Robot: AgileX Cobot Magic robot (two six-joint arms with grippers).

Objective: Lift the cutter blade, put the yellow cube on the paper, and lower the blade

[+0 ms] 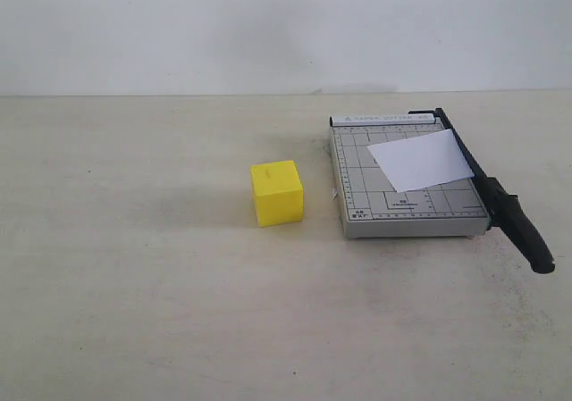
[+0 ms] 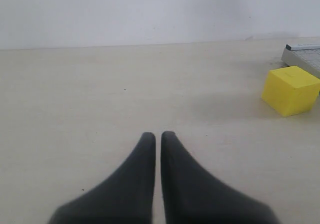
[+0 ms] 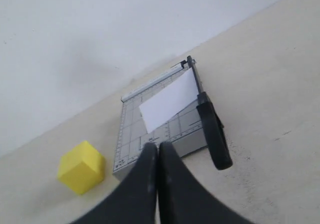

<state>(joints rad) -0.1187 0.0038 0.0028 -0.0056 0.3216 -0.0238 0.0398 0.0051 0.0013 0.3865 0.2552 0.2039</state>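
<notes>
The yellow cube [image 1: 278,193] [image 2: 290,91] [image 3: 81,167] stands on the table, just left of the grey trimmer board [image 1: 375,196] [image 3: 131,134]. A white paper [image 1: 421,160] [image 3: 169,102] lies tilted on the board's far right part. The cutter blade [image 1: 497,196] [image 3: 209,118] lies down flat along the board's right edge, its thick black handle reaching past the near corner. No arm shows in the exterior view. My left gripper [image 2: 158,135] is shut and empty, well left of the cube. My right gripper [image 3: 158,146] is shut and empty, on the near side of the board.
A pale wall rises behind the beige table [image 1: 134,285]. Bare tabletop stretches left of the cube and in front of the board.
</notes>
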